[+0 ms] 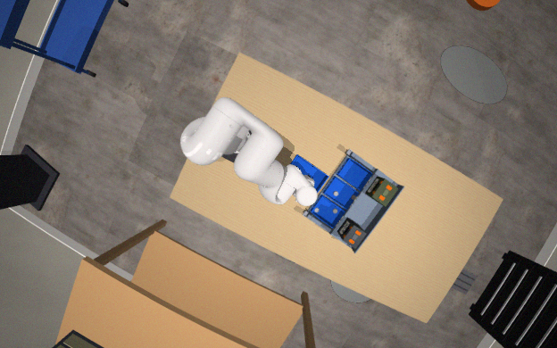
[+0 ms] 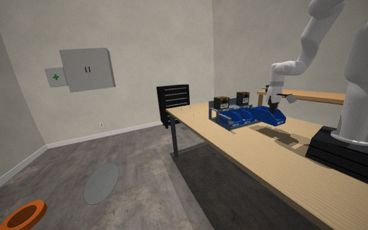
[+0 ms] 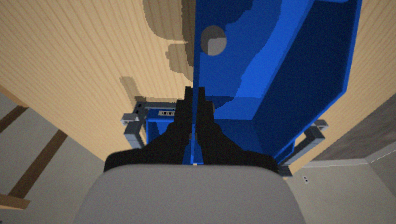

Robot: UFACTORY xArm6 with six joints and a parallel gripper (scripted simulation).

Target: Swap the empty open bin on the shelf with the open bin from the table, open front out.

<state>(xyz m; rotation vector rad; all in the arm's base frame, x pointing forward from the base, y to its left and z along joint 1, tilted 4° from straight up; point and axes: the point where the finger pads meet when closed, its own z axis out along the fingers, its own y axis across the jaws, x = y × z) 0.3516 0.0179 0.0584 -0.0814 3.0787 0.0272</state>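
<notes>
My gripper (image 2: 272, 110) (image 3: 194, 98) is shut on a side wall of an open blue bin (image 1: 311, 167) (image 2: 277, 120) (image 3: 305, 85). The bin hangs above the table in front of the shelf (image 1: 364, 210) (image 2: 230, 124) (image 3: 133, 136), its open front toward the shelf. A round grey part (image 3: 213, 41) lies inside it. Three blue bins stand in the shelf. The upper one in the top view (image 1: 354, 173) shows no parts. The middle one (image 1: 344, 188) and the lower one (image 1: 327, 216) show small round parts. Part of the lower one also shows in the wrist view (image 3: 154, 129).
A green case (image 1: 384, 191) (image 2: 221, 103) and a dark grey case (image 1: 352, 235) (image 2: 242, 98) stand on the shelf's upper board. Shelf posts stand at both front corners. The wooden table (image 1: 438, 232) (image 2: 260, 153) (image 3: 75, 65) extends around the shelf. The arm hides some table in the top view.
</notes>
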